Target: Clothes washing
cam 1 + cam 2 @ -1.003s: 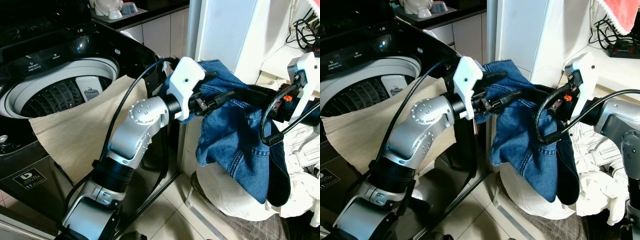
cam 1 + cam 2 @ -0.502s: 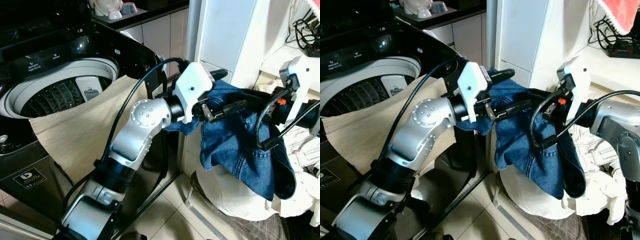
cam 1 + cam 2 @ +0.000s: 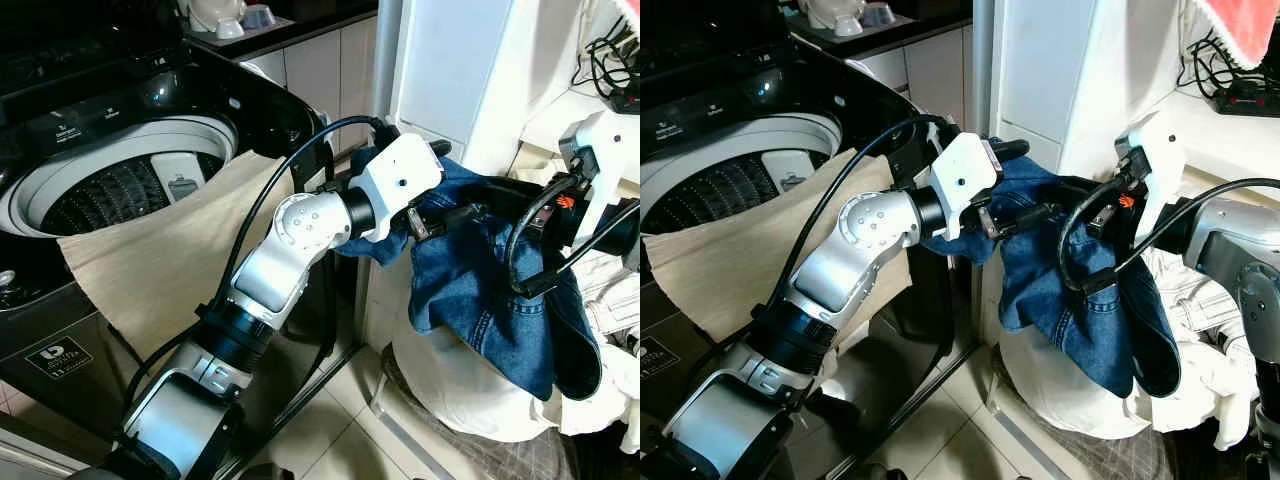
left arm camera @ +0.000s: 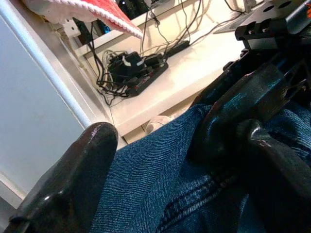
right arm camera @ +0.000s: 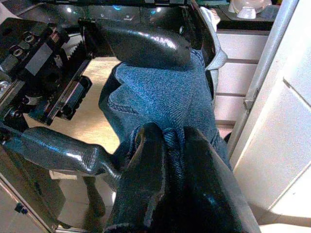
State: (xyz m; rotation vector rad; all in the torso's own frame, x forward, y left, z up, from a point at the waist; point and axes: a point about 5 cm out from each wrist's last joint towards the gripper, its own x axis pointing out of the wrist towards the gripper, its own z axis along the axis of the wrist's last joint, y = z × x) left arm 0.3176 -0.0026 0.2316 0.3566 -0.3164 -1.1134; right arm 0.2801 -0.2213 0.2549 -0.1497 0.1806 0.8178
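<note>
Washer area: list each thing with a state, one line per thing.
Washing machine: lid open, drum exposed.
Beige cloth: draped over the washer's front rim.
Denim garment: held up between both arms, hanging above the laundry bag.
Left tool: fingers around denim.
Right tool: shut on denim.
</note>
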